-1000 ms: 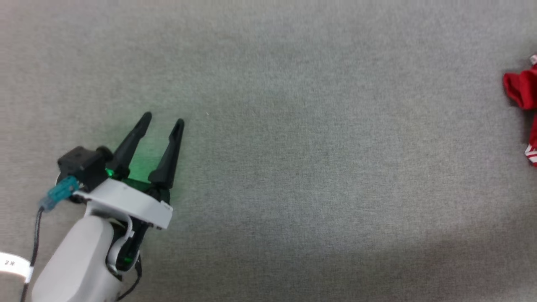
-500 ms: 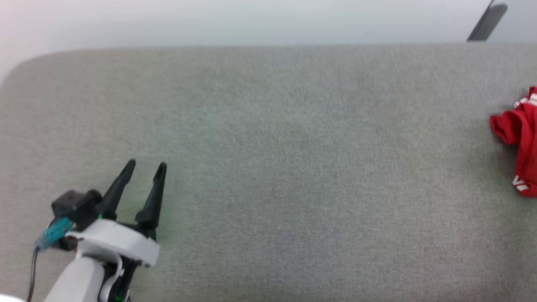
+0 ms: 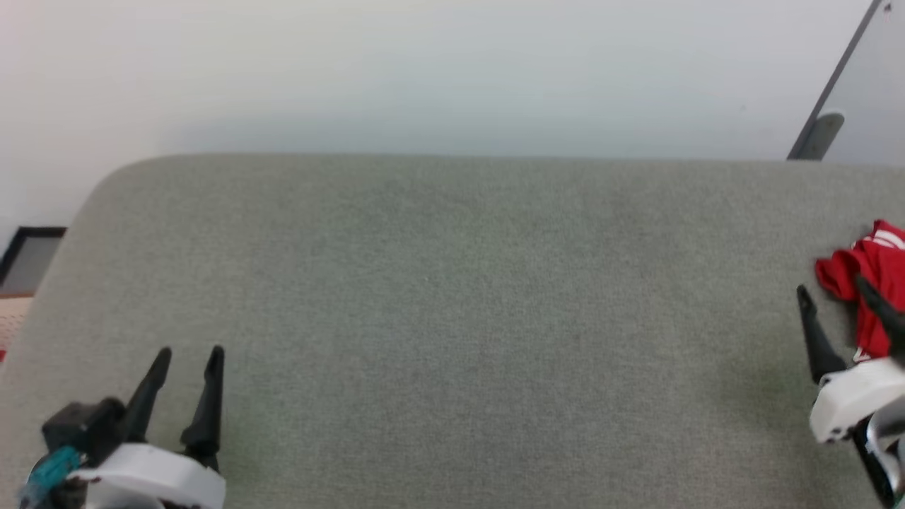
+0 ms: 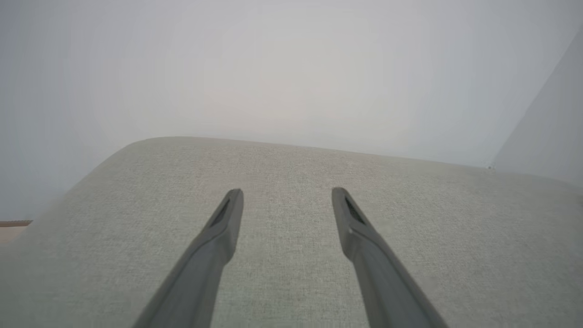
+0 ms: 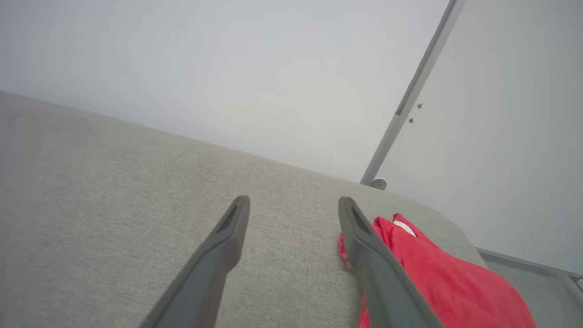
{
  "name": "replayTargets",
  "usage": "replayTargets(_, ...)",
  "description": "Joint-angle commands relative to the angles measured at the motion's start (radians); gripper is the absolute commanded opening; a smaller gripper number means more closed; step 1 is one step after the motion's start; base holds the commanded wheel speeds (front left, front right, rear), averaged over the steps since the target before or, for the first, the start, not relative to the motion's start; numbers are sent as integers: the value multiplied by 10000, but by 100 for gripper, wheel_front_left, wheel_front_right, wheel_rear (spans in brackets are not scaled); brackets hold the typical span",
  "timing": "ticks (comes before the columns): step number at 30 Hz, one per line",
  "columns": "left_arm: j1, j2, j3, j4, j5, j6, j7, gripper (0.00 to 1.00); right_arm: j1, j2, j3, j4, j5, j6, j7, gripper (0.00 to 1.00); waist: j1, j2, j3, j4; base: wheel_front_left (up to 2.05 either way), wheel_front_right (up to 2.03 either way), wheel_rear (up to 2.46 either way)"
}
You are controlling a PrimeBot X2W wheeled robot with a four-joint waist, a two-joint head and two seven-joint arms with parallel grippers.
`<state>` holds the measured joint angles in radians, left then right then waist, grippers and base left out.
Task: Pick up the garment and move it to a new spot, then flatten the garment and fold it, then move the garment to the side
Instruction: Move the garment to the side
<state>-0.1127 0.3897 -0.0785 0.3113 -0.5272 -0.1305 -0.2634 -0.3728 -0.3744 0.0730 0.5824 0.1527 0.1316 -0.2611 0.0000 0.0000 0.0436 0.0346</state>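
Observation:
The garment (image 3: 848, 272) is a bunched red cloth with white trim at the right edge of the grey fabric surface (image 3: 452, 283), partly cut off by the head view's border. My right gripper (image 3: 830, 285) is open just in front of it, its right finger over the cloth's near-left edge. In the right wrist view the garment (image 5: 437, 282) lies beside and behind the right finger of the right gripper (image 5: 294, 199), with nothing between the fingers. My left gripper (image 3: 191, 351) is open over bare fabric at the lower left, and the left gripper (image 4: 287, 192) holds nothing.
The surface has rounded far corners and ends at a white wall (image 3: 424, 71). A slanted grey post (image 3: 827, 106) stands at the far right. A dark frame (image 3: 28, 254) sits on the floor beyond the left edge.
The head camera has tilted up, bringing the surface's far edge and the wall into view. My right gripper has come into view beside the garment. Both grippers remain open.

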Motion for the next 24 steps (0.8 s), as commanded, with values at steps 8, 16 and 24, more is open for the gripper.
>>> replayTargets(8,925,-210,733,-416,480,15,-7,100,1882,924,-659,-1938,-590,-20,-39,100,0,0,-553,241,0,0,0)
replayTargets(16,1522,-301,1027,-732,578,15,-7,100,3201,1754,-1033,-3160,-906,-20,-41,100,0,0,-639,369,0,0,0)
replayTargets(24,1675,-356,980,-852,462,13,-7,100,3772,2153,-1226,-3557,-1071,-20,-42,100,0,0,-661,408,0,0,0)
